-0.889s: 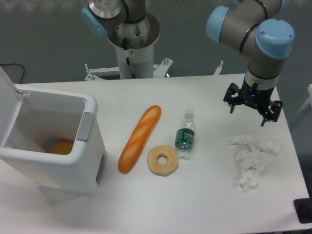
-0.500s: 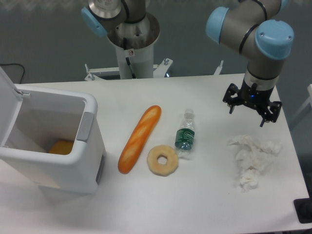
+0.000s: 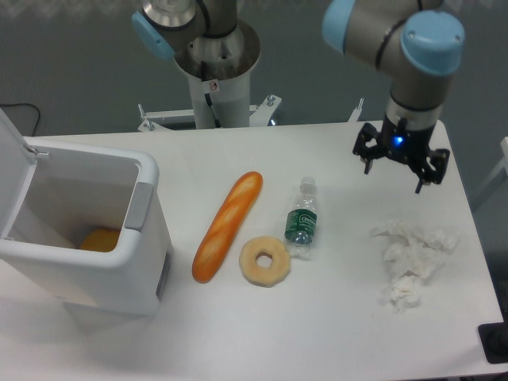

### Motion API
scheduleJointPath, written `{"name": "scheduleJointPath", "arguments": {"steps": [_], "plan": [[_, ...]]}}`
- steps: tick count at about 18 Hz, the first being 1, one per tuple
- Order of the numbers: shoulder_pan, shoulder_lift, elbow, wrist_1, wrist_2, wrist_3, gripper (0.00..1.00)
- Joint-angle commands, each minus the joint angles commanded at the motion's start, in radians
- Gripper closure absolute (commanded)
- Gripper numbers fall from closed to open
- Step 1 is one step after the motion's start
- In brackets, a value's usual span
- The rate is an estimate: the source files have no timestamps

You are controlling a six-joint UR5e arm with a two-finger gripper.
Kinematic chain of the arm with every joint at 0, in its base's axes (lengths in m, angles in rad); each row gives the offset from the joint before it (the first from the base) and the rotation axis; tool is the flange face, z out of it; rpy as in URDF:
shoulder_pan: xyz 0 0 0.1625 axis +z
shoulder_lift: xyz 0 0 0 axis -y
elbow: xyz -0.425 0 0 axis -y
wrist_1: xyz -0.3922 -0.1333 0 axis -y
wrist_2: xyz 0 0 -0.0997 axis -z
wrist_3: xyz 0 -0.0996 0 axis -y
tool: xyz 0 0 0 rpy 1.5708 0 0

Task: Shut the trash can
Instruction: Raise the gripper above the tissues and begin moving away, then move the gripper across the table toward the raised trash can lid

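Since the earlier frames the gripper (image 3: 394, 156) has lifted slightly and drifted toward the back edge of the table (image 3: 333, 333) and a little toward the bin's side, leaving the crumpled tissue (image 3: 411, 258) farther behind it. Nothing else has shifted, so this looks like the very start of the travel toward the trash can (image 3: 83, 238), with the whole width of the table yet to cross. That bin sits at the far left edge, its lid (image 3: 11, 151) standing upright on the hinge side, the mouth open, and something orange (image 3: 99, 240) lying at the bottom. Between arm and bin lie a baguette (image 3: 228, 225), a bagel (image 3: 265, 260) and a small water bottle (image 3: 302, 220), well apart from the can. The arm hangs over the right rear part of the table, wrist pointing straight down, its fingers spread wide and holding nothing, well clear of the surface.
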Motion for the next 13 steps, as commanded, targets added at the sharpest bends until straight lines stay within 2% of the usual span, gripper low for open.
{"name": "scheduleJointPath", "arguments": {"steps": [1,4,6,9,13], "plan": [[-0.011,0.012,-0.005,0.000,-0.035,-0.028,0.00],[-0.034,0.101,-0.038,-0.008,-0.051,-0.112,0.00],[-0.109,0.159,-0.074,-0.018,-0.046,-0.213,0.00],[-0.169,0.235,-0.077,-0.072,-0.057,-0.319,0.00],[-0.296,0.287,-0.066,-0.112,-0.077,-0.463,0.00]]}}
